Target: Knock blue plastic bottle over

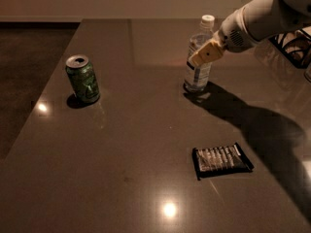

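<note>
The blue plastic bottle [197, 75], clear with a white cap and a white-blue label, stands upright at the far middle-right of the dark table [126, 144]. My gripper [206, 54], tan-tipped on a white arm coming in from the upper right, is at the bottle's mid-height. It overlaps the bottle's upper body on the right side and hides part of the label. I cannot tell whether it touches the bottle.
A green soda can [83, 79] stands upright at the left of the table. A dark snack packet [222, 160] lies flat in the near right. A black wire rack [291, 45] sits at the far right edge. The table's left edge drops to dark floor.
</note>
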